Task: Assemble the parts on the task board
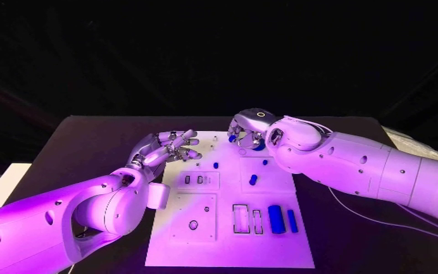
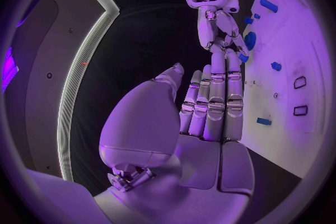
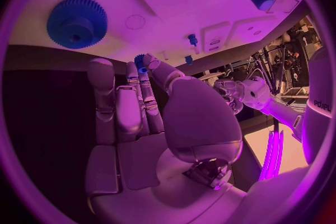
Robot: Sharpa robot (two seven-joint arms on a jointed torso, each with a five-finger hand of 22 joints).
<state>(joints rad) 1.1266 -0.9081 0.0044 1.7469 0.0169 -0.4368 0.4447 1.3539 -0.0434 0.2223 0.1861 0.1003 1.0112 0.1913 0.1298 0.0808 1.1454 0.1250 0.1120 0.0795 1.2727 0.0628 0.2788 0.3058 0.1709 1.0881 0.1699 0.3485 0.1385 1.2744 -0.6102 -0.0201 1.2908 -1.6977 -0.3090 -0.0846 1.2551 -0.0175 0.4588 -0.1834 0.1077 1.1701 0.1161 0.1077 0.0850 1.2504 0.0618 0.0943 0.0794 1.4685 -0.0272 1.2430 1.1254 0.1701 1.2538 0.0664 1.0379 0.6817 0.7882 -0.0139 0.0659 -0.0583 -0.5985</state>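
The white board (image 1: 228, 242) lies lengthwise in the middle of the black table (image 1: 91, 135), so that both arms can reach it from either side. The right hand (image 1: 248, 128) hangs over the board's far end with its fingers curled down around something small and blue; the right wrist view shows a small blue gear (image 3: 140, 61) at its fingertips, so it seems to be pinching that piece, probably to seat it by the large blue gear (image 3: 77, 22) already lying on the board close by. The left hand (image 1: 169, 147) waits over the board's left edge with fingers straight and apart, holding nothing, likely kept clear until it is needed. Near the front of the board a blue bar (image 1: 276, 218) and a thinner blue strip (image 1: 292, 219) lie beside empty slots, and small blue pegs (image 1: 254, 179) dot the middle. How firmly the small gear is held stays hidden behind the right fingers, and the pegs are too small to tell apart.
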